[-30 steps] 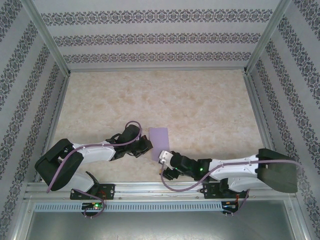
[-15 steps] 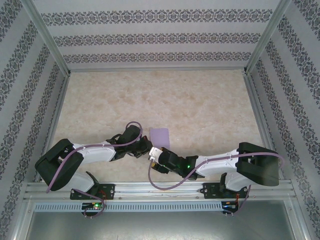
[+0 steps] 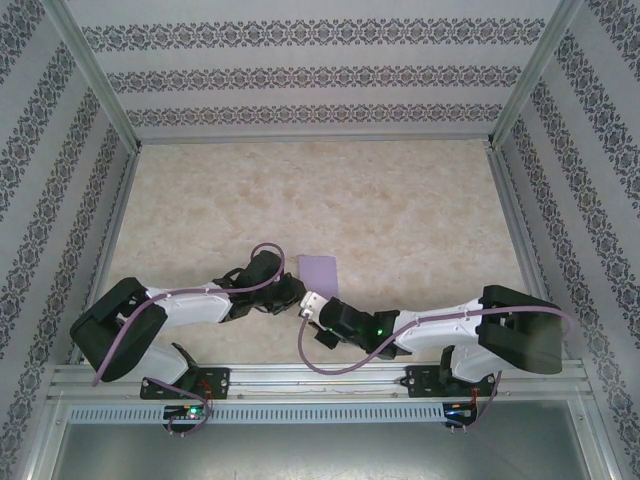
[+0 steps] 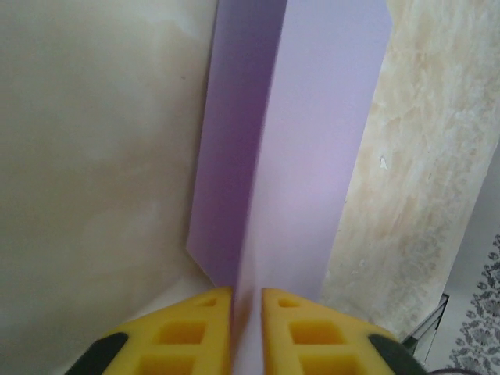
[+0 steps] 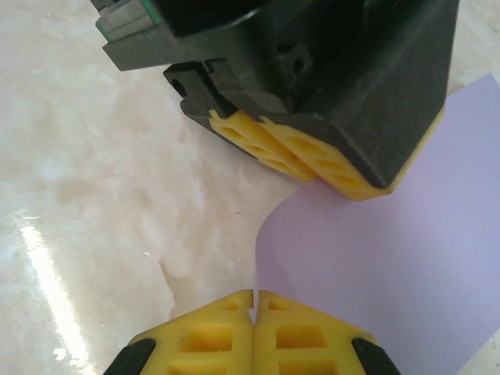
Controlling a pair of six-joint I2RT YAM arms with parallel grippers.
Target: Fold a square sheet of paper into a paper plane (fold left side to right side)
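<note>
The lavender square sheet of paper [image 3: 320, 270] lies folded lengthwise on the marbled table, one flap raised [image 4: 312, 156]. My left gripper [image 3: 297, 291] is at its near left corner. In the left wrist view its yellow jaws [image 4: 247, 301] stand a narrow gap apart with the paper's edge between them. My right gripper [image 3: 308, 303] meets it from the right. Its jaws [image 5: 255, 299] are pressed together on the paper's curved near edge [image 5: 391, 258]. The left gripper's fingers [image 5: 328, 168] sit just beyond, on the same edge.
Patterned walls and metal frame rails [image 3: 120, 200] enclose the table. The two arms nearly touch at the near centre. Open tabletop [image 3: 400, 200] stretches beyond the paper and to the right.
The right arm has swung left to the paper's near edge and its jaws have gone from open to shut. The left jaws have parted slightly.
</note>
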